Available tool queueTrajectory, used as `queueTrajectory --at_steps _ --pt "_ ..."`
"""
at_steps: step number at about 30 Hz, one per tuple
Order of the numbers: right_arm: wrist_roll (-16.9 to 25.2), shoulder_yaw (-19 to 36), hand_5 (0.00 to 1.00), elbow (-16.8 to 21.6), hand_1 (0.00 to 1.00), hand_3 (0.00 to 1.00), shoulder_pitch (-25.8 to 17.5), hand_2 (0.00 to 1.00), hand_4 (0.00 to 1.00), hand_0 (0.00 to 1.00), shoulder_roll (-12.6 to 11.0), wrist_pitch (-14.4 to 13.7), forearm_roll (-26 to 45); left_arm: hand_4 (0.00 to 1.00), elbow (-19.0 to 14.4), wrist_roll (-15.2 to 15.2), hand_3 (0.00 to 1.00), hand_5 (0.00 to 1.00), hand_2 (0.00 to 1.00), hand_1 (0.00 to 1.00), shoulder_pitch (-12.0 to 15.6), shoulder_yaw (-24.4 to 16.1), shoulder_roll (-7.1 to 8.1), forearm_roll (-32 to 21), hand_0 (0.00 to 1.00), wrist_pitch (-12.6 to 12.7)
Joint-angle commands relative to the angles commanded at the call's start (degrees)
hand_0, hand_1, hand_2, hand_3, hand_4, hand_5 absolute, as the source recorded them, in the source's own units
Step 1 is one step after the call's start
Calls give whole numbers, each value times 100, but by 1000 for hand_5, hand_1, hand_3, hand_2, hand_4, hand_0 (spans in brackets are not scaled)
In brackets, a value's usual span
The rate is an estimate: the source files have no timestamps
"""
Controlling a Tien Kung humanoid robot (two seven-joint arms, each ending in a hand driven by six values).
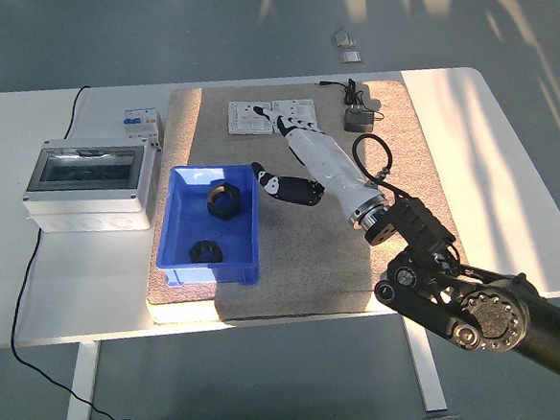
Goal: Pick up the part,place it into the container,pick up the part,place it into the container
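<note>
Reaching in from the right, the robot's right hand (298, 154) is hovering over the beige mat (397, 189) just right of the blue container (249, 237), its white fingers (267, 116) spread loosely and holding nothing, its thumb pointing back toward the container's right rim. Inside the container, two black ring-shaped parts are lying apart: one part (224, 198) is sitting in the far half of the container, the other part (206, 251) in the near half, about midway between the left and right walls. Beyond the container, at the mat's far edge, two white socket plates (272, 117) are lying side by side, with the fingertips stretching over the nearer edge of them. Farther right of the container, near the mat's far corner, a small black adapter (358, 121) is trailing its cable. Left of the container, off the mat, a grey distribution box with a clear lid (90, 182) is sitting on the white table (514, 169), with a small circuit breaker (140, 122) just behind it.
</note>
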Motion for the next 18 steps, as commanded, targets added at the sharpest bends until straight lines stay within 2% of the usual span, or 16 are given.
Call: queueTrajectory --at_steps 2,3,4,8,9,14,15,18 --pt "337 407 390 183 995 998 -317 971 608 998 -226 -213 357 630 0 -3 599 670 711 659 20 0 -14 -20 669 5" --pt "492 594 390 252 948 987 -464 938 612 998 -319 -263 529 631 0 -3 598 668 711 658 31 -2 -20 -26 668 7" --pt "641 766 390 311 948 987 -608 938 612 998 -406 -292 694 631 0 -4 598 668 711 658 41 -1 -26 -35 668 9" --pt "1343 1560 390 477 948 987 -1302 938 612 998 -712 -215 1487 631 0 -6 598 668 711 658 89 -8 -47 -68 668 18" --pt "1558 1819 400 483 842 876 -1521 857 645 929 -748 -160 1745 637 0 -7 595 655 710 658 97 -10 -50 -68 668 19" --pt "2285 2785 400 466 842 876 -2266 857 645 929 -673 -39 2698 637 0 -11 595 655 710 658 104 -32 -63 -32 668 20" --pt "2416 2974 462 458 741 770 -2394 784 740 852 -636 -36 2872 638 0 -11 595 647 710 659 100 -41 -66 -22 667 21" --pt "2820 3609 462 428 741 770 -2766 784 740 852 -549 -44 3411 638 0 -17 595 647 710 659 92 -50 -79 -23 667 27"
